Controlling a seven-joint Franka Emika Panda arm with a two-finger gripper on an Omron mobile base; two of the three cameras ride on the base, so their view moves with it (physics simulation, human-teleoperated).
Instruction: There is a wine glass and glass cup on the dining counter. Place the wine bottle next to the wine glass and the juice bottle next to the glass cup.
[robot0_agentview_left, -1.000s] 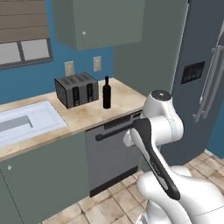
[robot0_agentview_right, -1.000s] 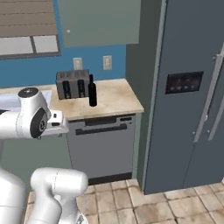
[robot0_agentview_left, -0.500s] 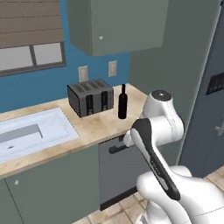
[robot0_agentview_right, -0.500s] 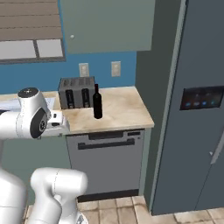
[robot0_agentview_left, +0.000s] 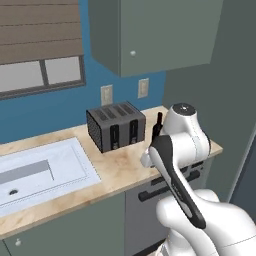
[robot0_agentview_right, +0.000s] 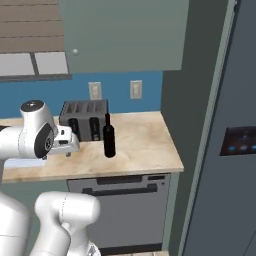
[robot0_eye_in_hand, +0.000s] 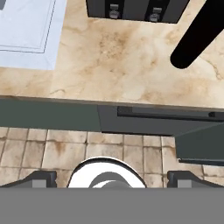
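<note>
Spread wide and holding nothing, my gripper (robot0_eye_in_hand: 111, 178) looks down over the front edge of the worktop (robot0_eye_in_hand: 127, 70), with floor tiles and a dark dishwasher front below it. Its two finger tips (robot0_eye_in_hand: 41, 178) stand far apart at the bottom of the hand view. I judge that I am at the approach stage, lining up on the first bottle, with no grasp begun.

Taking the toaster (robot0_agentview_right: 84, 120) as my landmark: the wine bottle (robot0_agentview_right: 109, 137) stands upright on the worktop just in front of the toaster's right end, close to it but apart. In the hand view the bottle's dark body reaches in from the upper right corner, beside the toaster's lever side. From the left base view my own arm covers most of the bottle (robot0_agentview_left: 158, 125), leaving its neck and upper body showing just right of the toaster.

On the toaster's other side the sink (robot0_agentview_left: 37, 172) is set into the worktop; what I can see of its basin holds nothing. A closed wall cabinet (robot0_agentview_right: 125, 35) hangs above the toaster, so I cannot say what it contains.

Standing free with open worktop before it, the bottle should suit a sideways grip on its body.
</note>
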